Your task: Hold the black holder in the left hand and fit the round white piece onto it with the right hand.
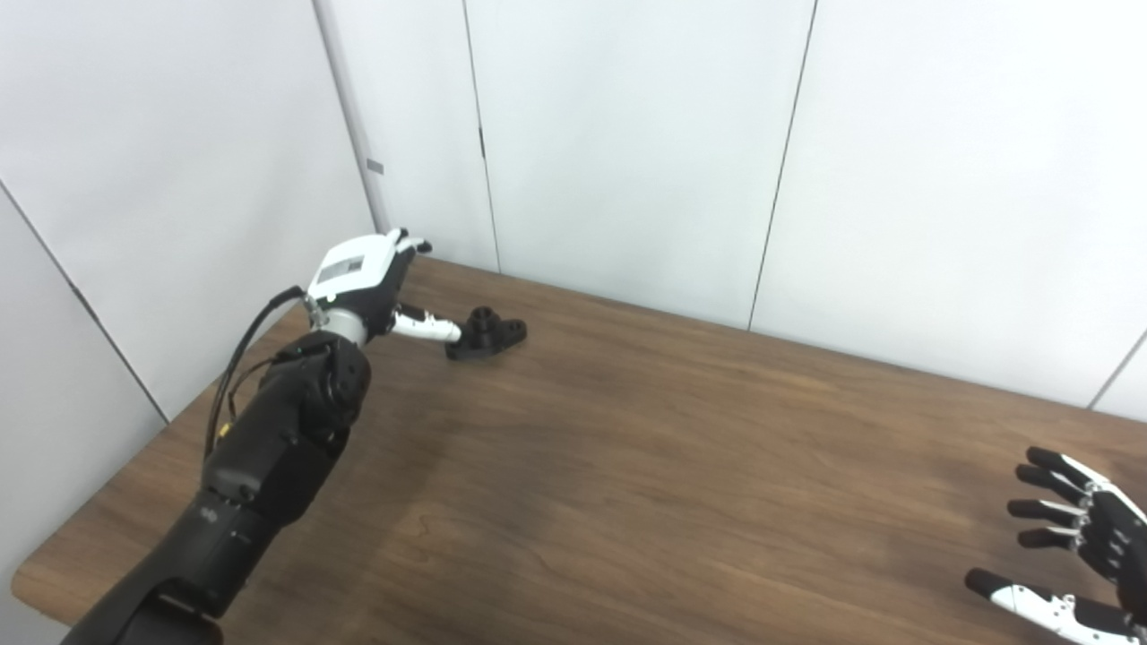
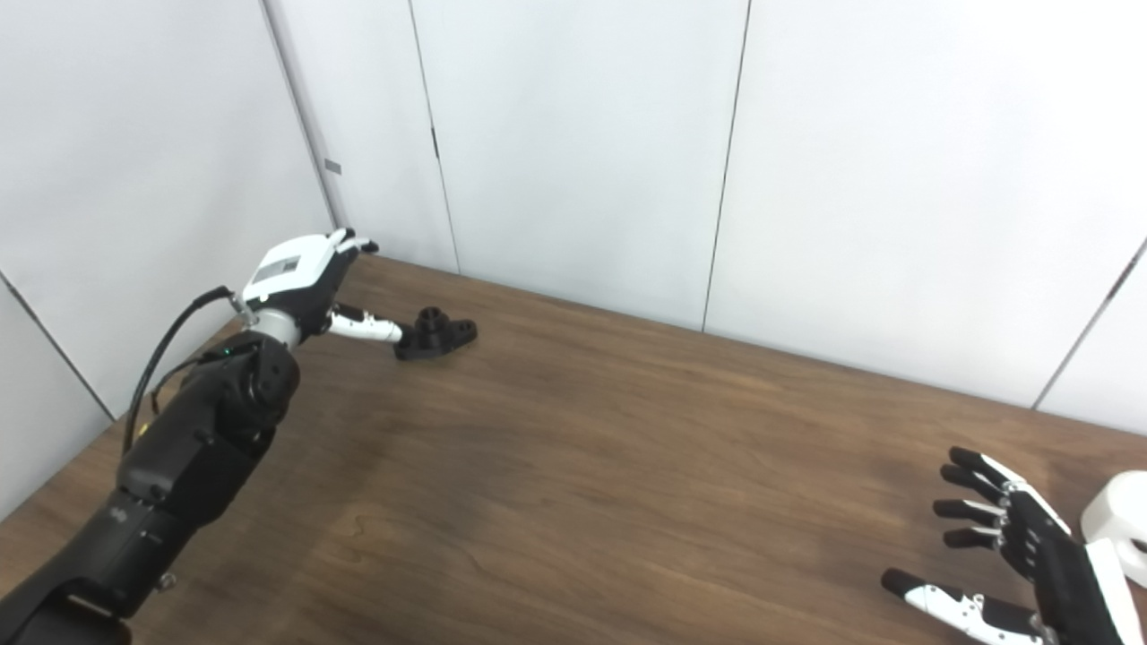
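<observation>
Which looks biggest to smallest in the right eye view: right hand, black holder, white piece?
1. right hand, though nearest the camera
2. round white piece, cut off by the edge, so unsure
3. black holder, farthest away

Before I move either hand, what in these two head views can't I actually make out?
- Round white piece: absent from the left eye view; in the right eye view it is cut by the right edge and partly behind the right hand.
- Left hand: seen from its back, so whether its fingers close on the black holder is hidden; only the thumb reaches it.
- Black holder: too small for detail in either view.
</observation>
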### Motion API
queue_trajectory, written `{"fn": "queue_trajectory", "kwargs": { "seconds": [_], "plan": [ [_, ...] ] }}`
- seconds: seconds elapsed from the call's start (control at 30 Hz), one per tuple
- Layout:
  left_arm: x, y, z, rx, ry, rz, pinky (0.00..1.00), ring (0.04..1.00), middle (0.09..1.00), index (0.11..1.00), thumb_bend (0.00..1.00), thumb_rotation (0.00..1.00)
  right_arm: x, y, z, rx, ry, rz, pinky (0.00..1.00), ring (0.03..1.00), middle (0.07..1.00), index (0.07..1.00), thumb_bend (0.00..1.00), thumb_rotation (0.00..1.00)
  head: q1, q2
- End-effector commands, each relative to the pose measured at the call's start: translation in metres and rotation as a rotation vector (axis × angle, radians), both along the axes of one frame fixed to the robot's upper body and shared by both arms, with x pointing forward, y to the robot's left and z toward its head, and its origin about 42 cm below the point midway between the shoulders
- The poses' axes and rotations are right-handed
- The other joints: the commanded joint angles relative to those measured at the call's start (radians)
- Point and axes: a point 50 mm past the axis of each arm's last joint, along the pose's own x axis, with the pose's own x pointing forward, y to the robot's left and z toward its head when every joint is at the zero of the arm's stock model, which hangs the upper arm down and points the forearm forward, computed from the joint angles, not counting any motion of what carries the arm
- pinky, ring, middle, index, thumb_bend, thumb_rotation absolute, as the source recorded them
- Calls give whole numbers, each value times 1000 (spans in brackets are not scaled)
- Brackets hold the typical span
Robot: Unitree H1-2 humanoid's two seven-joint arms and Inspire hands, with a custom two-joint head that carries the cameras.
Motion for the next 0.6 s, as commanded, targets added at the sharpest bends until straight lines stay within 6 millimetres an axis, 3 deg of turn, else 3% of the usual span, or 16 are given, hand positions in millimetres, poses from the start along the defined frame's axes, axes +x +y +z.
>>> {"fn": "queue_trajectory", "kwargs": {
  "seconds": [0.0,0.57],
  "plan": [
    [7,3,17,31,-70,33,1000,1000,1000,898,1000,419,0,-3,18,-12,-68,9,586,702,802,819,633,0,-1,0],
    [21,-8,-32,1,-30,71,1000,1000,1000,836,997,383,-5,-5,21,-24,-70,-22,561,677,803,813,641,0,-25,10]
  ]
}}
